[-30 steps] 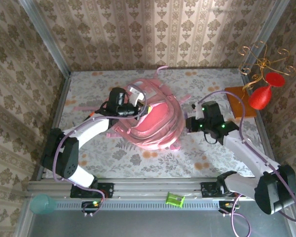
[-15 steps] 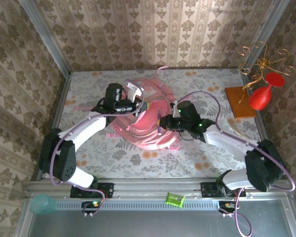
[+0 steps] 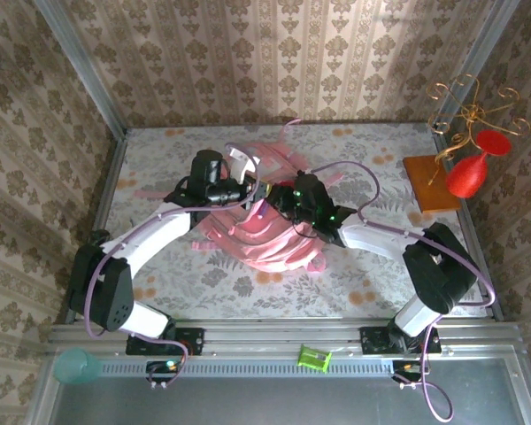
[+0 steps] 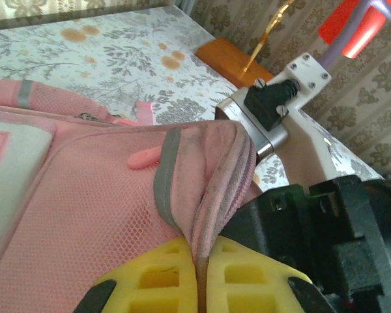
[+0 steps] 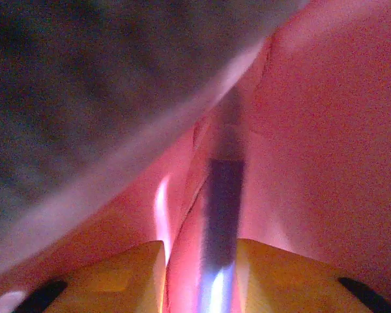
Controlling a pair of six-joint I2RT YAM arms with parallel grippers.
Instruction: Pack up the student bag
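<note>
The student bag (image 3: 267, 241), a big pink backpack, lies mid-table with its mouth held up. My left gripper (image 3: 246, 189) is shut on the bag's rim; in the left wrist view the yellow fingers (image 4: 158, 277) pinch the folded pink and grey edge (image 4: 215, 195). My right gripper (image 3: 281, 205) reaches into the mouth from the right. Inside, its yellow fingers (image 5: 127, 274) stand apart among pink lining (image 5: 326, 130). A slim dark blue-purple object (image 5: 223, 195) lies between them, against the right finger, with a gap on its left. What it is I cannot tell.
A gold wire stand on a wooden base (image 3: 432, 181) carries a red goblet (image 3: 471, 170) at the right edge. A green item (image 3: 313, 357) and a teal cup (image 3: 73, 365) sit by the front rail. Metal frame posts and patterned walls close the table in.
The right arm has swung left from the table beside the bag into its mouth, and its jaws have parted. The left gripper keeps its hold on the rim.
</note>
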